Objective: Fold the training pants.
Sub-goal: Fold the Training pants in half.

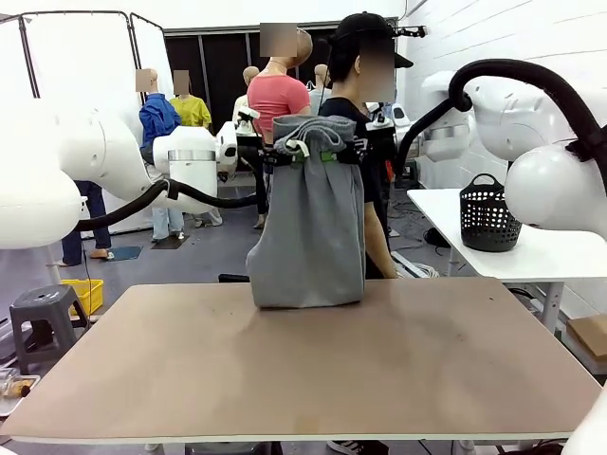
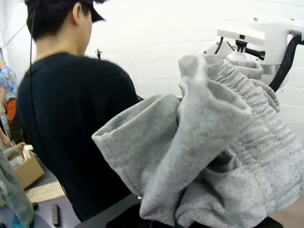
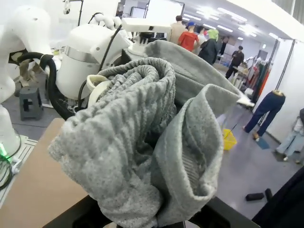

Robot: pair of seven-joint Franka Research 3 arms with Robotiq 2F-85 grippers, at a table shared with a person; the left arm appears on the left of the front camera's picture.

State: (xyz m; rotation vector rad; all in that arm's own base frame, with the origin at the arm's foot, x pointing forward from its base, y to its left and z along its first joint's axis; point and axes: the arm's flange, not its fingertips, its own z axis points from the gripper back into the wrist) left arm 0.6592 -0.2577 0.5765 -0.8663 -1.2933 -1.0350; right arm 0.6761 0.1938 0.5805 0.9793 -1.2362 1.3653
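A: Above the far edge of the table (image 1: pixel 313 379), what hangs there?

B: The training pants (image 1: pixel 308 227), held up high, long axis vertical. The lower end just reaches the tabletop near the far edge; whether it rests there or only brushes it I cannot tell. A person (image 1: pixel 365 142) stands right behind the cloth.

A: Largest first, then. The arms?

B: Left arm comes in from the left, right arm from the right, meeting at the top of the pants. Waistband bunched between them.

A: The grippers?

B: Left gripper (image 1: pixel 283 154) near the middle of the bunched waistband, right gripper (image 1: pixel 349 154) close beside it. Both clamped tight on the fabric. In each wrist view the grey cloth bulges up over the fingers and hides the pads.

A: Which arm is nearer the cloth?

B: Equal. Both hold the bunched top near its middle, and the pants drop straight down from both.

A: So the next move turns on that?

B: My guess is yes. The cloth lies below the grippers, so laying it flat means lowering and drawing it toward the near edge.
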